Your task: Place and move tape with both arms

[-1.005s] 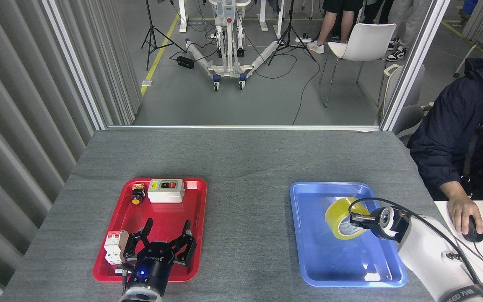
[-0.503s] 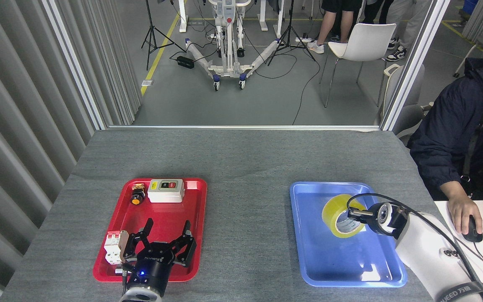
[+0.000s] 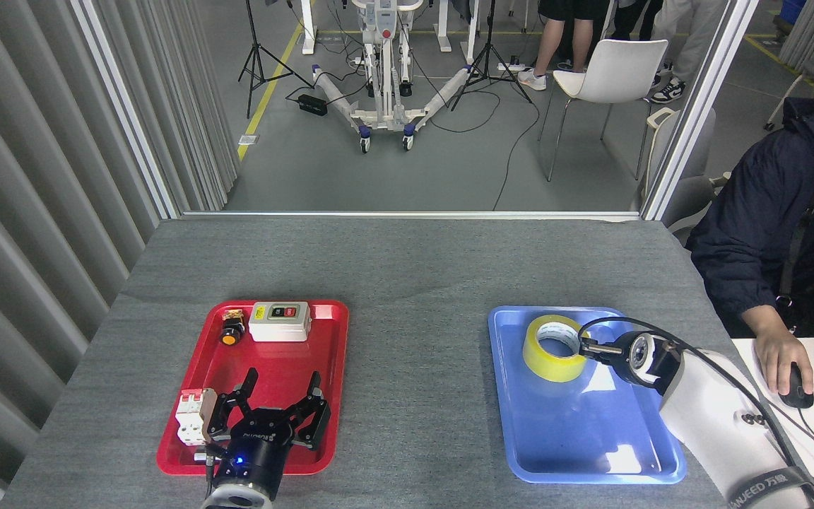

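Tape sat at the far left of the blue tray, gripped at its right rim by the right end effector, which should have carried it level toward the wide-open left end effector over the red tray.

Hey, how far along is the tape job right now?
Early stage. The right end effector is at the tape, which appears lifted over the blue tray; the grip itself is hidden. The left end effector hovers open above the red tray. Moving and placing the tape remain.
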Robot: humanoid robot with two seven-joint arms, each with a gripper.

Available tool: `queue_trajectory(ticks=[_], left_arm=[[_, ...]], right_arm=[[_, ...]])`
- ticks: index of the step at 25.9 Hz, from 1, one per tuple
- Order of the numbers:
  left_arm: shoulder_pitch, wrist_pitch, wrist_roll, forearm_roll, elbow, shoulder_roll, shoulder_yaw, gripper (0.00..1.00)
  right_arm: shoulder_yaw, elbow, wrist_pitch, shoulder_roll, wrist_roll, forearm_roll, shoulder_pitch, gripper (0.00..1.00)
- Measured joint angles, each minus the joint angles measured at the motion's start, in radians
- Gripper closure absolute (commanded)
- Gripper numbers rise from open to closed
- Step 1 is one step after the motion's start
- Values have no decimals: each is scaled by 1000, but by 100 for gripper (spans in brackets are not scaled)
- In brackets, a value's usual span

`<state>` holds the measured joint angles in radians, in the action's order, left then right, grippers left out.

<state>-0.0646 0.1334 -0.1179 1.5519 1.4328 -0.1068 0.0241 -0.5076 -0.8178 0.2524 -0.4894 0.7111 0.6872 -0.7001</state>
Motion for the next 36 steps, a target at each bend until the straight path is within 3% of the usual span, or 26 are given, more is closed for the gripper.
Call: queue_trajectory(ticks=[6, 12, 14, 17, 20, 24, 28, 32, 36], left_arm=[[0, 1, 0, 0, 0, 1, 0, 0], [0, 0, 0, -4, 0, 1, 2, 0], [0, 0, 1, -5, 0, 1, 3, 0], [1, 0, 1, -5, 0, 1, 3, 0], [1, -1, 1, -6, 0, 1, 3, 0], [2, -1, 2, -6, 0, 1, 4, 0], [2, -1, 2, -7, 0, 1, 7, 0], [2, -1, 2, -8, 0, 1, 8, 0], [2, -1, 2, -9, 0, 1, 12, 0]], right_arm=[[0, 0, 0, 0, -15, 0, 1, 69], [1, -31, -11, -2, -89, 16, 11, 13], [3, -51, -12, -3, -161, 49, 28, 4], [51, -88, -18, -3, -303, 147, 74, 2], [176, -150, -66, 12, -469, 275, 165, 2], [414, -292, -241, 67, -617, 440, 319, 2], [567, -435, -342, 141, -705, 566, 450, 2], [609, -543, -352, 179, -826, 647, 575, 2], [606, -618, -314, 187, -875, 666, 696, 2]])
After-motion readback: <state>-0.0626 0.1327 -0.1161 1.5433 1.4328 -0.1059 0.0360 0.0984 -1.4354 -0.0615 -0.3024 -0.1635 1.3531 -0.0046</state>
